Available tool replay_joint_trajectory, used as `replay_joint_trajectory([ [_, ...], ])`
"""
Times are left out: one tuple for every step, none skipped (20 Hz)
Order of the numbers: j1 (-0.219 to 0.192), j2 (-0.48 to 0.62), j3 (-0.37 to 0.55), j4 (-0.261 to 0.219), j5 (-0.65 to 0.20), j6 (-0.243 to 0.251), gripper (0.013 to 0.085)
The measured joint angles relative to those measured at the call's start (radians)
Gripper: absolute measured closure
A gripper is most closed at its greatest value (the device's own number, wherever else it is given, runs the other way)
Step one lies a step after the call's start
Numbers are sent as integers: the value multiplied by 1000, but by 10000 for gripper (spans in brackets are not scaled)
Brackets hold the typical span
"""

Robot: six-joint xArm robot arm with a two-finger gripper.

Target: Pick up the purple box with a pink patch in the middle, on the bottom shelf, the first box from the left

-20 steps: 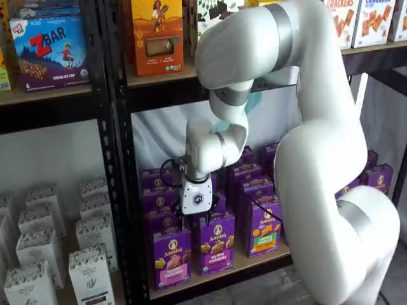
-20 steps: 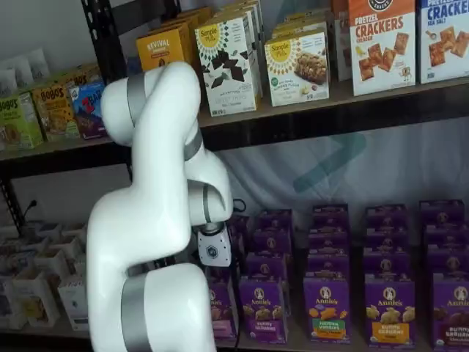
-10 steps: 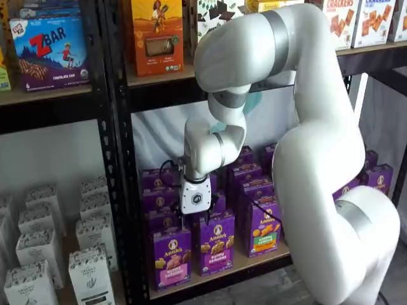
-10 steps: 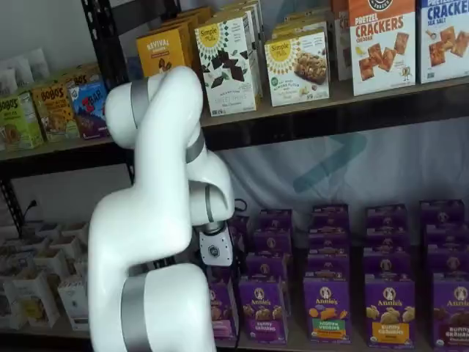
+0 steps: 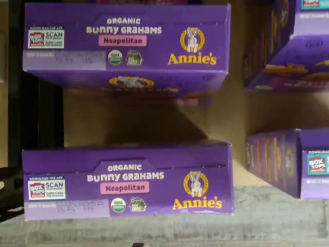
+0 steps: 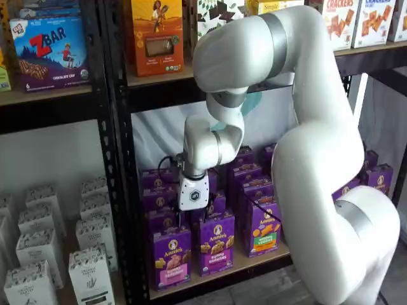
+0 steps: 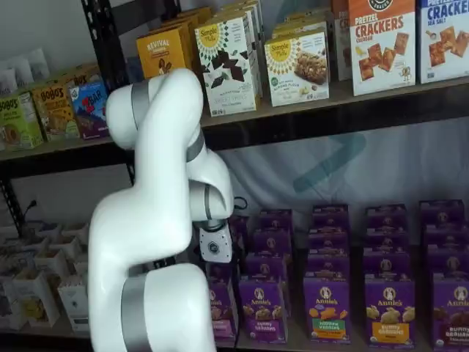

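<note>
1. The purple box stands upright at the front left end of the bottom shelf, its pink band across the lower front facing outward.
2. In a shelf view the same carton shows only as a narrow strip, mostly hidden behind the white arm.
3. More purple cartons stand behind it in a row running toward the back of the shelf.
4. Just beside it on the right stands a purple carton with a purple band, and next along is one with a green-orange band.
5. The tool hangs on the end of the arm above the left rows of cartons, higher than the front box and apart from it.
6. Its white body with a round logo faces the camera; the black fingers are not clear against the dark cartons behind them.
7. The frames do not show a gap, yet the jaws stand at their widest and nothing is seen held in them.
8. The wrist view looks down on two cartons marked "Organic Bunny Grahams Neapolitan", each with a pink label on its top flap.
9. Bare light wood of the shelf shows between those two cartons.
10. The higher shelf carries an orange box and cracker boxes.
</note>
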Motion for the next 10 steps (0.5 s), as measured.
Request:
replay_joint_trajectory([
  [-1,3,-8,19,18,-17,130],
  [-2,7,-18,30,38,-26,130],
  [-3,10,-23,26,46,-22,130],
  [-4,12,-26,20,50,-17,130],
  [-4,15,-30,19,54,-16,130],
  [-3,17,-33,21,58,-17,130],
  [-3,19,-37,24,62,-19,130],
  [-2,21,-38,29,62,-23,130],
  [-1,22,-39,33,61,-26,130],
  [0,23,-39,35,60,-27,130],
])
